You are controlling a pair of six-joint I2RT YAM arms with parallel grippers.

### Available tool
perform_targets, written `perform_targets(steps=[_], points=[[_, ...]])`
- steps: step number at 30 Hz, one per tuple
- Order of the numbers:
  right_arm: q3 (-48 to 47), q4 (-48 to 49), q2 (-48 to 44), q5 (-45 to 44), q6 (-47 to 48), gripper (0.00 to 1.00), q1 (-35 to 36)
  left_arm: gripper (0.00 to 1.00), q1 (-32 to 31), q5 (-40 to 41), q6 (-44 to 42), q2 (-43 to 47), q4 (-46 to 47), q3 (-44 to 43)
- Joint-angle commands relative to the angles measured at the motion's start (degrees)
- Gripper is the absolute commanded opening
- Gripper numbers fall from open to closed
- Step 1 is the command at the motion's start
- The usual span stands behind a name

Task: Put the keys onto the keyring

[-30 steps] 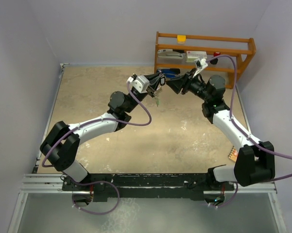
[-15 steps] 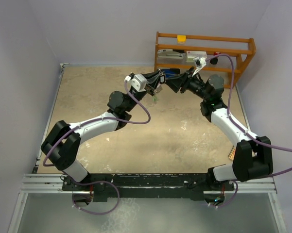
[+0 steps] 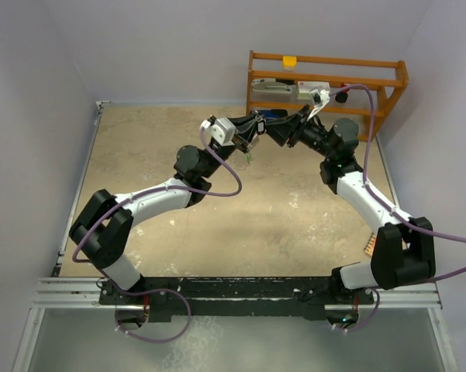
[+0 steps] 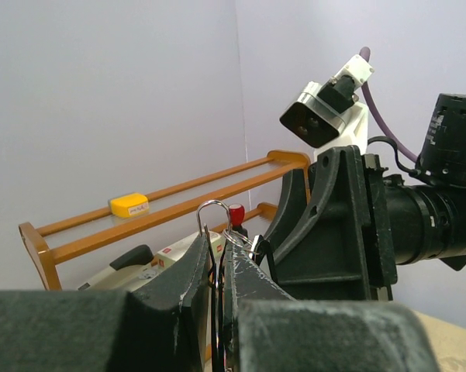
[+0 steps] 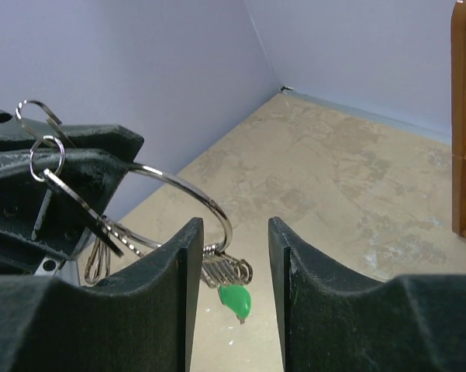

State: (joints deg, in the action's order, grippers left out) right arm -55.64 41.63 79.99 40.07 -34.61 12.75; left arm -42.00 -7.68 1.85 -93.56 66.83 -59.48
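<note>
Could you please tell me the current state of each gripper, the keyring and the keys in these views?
left gripper, shut on the keyring.
keyring, clamped and held in the air.
green key, hanging under the keyring beside the silver keys.
right gripper, open, facing the keyring, holding nothing.

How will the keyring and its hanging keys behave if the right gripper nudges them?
The keyring is thin wire pinched by the left gripper, so it may well twist or slip there. The green key and silver keys hang loose below it; they would likely swing and slide along the wire. The bunch looks light.
</note>
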Motion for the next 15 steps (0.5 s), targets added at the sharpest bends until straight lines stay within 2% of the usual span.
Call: perform_targets(steps=[1,7,12,15], points=[[-3.54,5.46,1.24,0.88,-1.27,0.41,0.66,0.0,0.34,-1.69,2.38,0.21,5.02,-2.79],[-4.87,5.93,2.91,0.68,-1.6,0.36,1.48,0.0,0.34,-2.27,3.8,-0.17,6.06,-2.63],[-4.65,5.1,2.54,-1.57,-0.79,0.0,1.62,0.0,0.34,-1.57,4.92,0.19,7.19,-2.03],[-3.91,3.59,1.06,-3.99,1.18,0.0,1.61,0.0,0.38,-0.12,5.9,0.81,7.7,-1.7]])
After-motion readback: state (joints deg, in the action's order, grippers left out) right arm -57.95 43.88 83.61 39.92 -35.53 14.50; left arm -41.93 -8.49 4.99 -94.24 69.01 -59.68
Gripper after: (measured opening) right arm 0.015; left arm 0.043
